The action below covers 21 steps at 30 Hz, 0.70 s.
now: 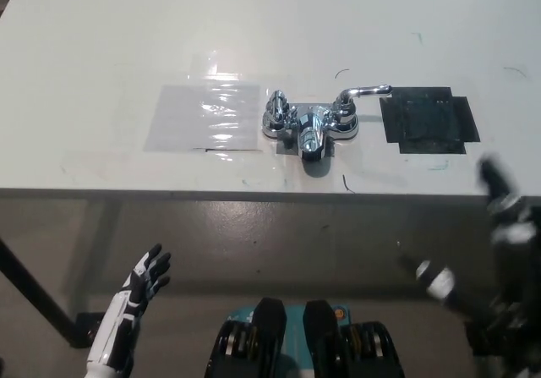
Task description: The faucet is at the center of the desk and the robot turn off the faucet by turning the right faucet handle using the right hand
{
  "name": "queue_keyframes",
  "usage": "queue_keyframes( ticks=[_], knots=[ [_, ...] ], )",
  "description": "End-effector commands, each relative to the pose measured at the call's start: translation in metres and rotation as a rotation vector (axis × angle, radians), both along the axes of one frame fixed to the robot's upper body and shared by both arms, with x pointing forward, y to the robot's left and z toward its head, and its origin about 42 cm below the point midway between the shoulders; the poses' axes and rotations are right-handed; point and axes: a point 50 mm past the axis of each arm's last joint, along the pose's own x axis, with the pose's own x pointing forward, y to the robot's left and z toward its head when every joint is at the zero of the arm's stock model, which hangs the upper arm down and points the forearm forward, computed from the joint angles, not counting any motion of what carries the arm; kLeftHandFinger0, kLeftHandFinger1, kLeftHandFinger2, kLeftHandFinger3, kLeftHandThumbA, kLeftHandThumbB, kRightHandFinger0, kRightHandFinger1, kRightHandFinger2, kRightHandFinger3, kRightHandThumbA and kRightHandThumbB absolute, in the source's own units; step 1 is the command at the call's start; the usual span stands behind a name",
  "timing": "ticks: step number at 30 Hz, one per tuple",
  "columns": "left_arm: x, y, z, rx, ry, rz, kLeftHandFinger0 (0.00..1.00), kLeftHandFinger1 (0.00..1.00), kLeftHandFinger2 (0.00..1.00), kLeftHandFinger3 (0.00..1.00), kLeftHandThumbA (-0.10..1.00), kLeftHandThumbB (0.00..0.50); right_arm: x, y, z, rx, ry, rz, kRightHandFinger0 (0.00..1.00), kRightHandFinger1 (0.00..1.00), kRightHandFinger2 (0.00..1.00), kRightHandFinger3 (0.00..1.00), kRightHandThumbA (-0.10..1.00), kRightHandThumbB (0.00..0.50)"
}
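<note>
While the white left hand (145,278) hangs low at the pic's bottom left, below the desk's (101,48) near edge, its fingers are spread w/ nothing in them. Moving right, a clear shiny plastic sheet (205,116) lies flat on the desk, just left of center. Right beside it sits the chrome faucet (310,124), about mid-desk and close to the near edge, spout pointing toward the robot. Its left handle (277,107) is a lever seen nearly end-on; the right faucet handle (362,93) is a lever sticking out to the right. Next to that is a black tape patch (428,122). The black right hand (499,251) is at the far right, off the desk, blurry, can't tell if it's spread or closed, well apart from the faucet.
</note>
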Motion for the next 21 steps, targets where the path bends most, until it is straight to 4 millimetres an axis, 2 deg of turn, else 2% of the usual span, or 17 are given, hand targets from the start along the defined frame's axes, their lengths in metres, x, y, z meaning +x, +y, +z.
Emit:
queue_keyframes(
  ticks=[1, 3, 6, 8, 9, 11, 13, 14, 16, 17, 18, 21],
  knots=[
    [0.003, -0.007, 0.02, -0.007, -0.124, -0.062, 1.0, 1.0, 1.0, 1.0, 1.0, 0.234, 0.033, -0.022, 0.063, 0.007, -0.083, 0.067, 1.0, 1.0, 1.0, 1.0, 1.0, 0.291],
    [0.002, -0.008, 0.021, -0.007, -0.123, -0.064, 1.0, 1.0, 1.0, 1.0, 1.0, 0.234, 0.056, -0.031, 0.081, -0.002, -0.055, 0.098, 1.0, 1.0, 1.0, 1.0, 1.0, 0.295],
    [0.003, -0.01, 0.021, -0.01, -0.126, -0.069, 1.0, 1.0, 1.0, 1.0, 1.0, 0.238, 0.098, -0.047, 0.108, -0.039, -0.014, 0.125, 1.0, 1.0, 1.0, 1.0, 1.0, 0.258],
    [0.005, -0.011, 0.022, -0.004, -0.133, -0.068, 1.0, 1.0, 1.0, 1.0, 1.0, 0.234, 0.133, -0.054, 0.129, -0.071, 0.01, 0.151, 1.0, 1.0, 1.0, 1.0, 1.0, 0.22],
    [0.005, -0.011, 0.023, -0.005, -0.134, -0.07, 1.0, 1.0, 1.0, 1.0, 1.0, 0.235, 0.15, -0.057, 0.139, -0.085, 0.03, 0.171, 1.0, 1.0, 1.0, 1.0, 1.0, 0.217],
    [0.007, -0.012, 0.024, -0.007, -0.135, -0.071, 1.0, 1.0, 1.0, 1.0, 1.0, 0.237, 0.167, -0.058, 0.15, -0.109, 0.058, 0.186, 1.0, 1.0, 1.0, 1.0, 1.0, 0.239],
    [0.007, -0.013, 0.024, -0.011, -0.138, -0.071, 1.0, 1.0, 1.0, 1.0, 1.0, 0.233, 0.19, -0.055, 0.165, -0.122, 0.121, 0.253, 1.0, 1.0, 1.0, 1.0, 1.0, 0.228],
    [0.007, -0.013, 0.025, -0.01, -0.141, -0.073, 1.0, 1.0, 1.0, 1.0, 1.0, 0.225, 0.195, -0.054, 0.167, -0.114, 0.139, 0.267, 1.0, 1.0, 1.0, 1.0, 1.0, 0.23],
    [0.009, -0.015, 0.026, -0.007, -0.151, -0.084, 1.0, 1.0, 1.0, 1.0, 1.0, 0.215, 0.219, -0.05, 0.175, -0.105, 0.217, 0.301, 1.0, 1.0, 1.0, 1.0, 1.0, 0.286],
    [0.009, -0.016, 0.026, -0.006, -0.152, -0.085, 1.0, 1.0, 1.0, 1.0, 1.0, 0.219, 0.224, -0.049, 0.176, -0.108, 0.236, 0.303, 1.0, 1.0, 1.0, 1.0, 1.0, 0.244],
    [0.009, -0.016, 0.027, -0.006, -0.151, -0.088, 1.0, 1.0, 1.0, 1.0, 1.0, 0.216, 0.231, -0.047, 0.178, -0.113, 0.255, 0.315, 1.0, 1.0, 1.0, 1.0, 1.0, 0.278],
    [0.012, -0.02, 0.029, -0.008, -0.151, -0.097, 1.0, 1.0, 1.0, 1.0, 1.0, 0.214, 0.258, -0.039, 0.183, -0.129, 0.321, 0.337, 1.0, 1.0, 1.0, 1.0, 1.0, 0.305]
  ],
)
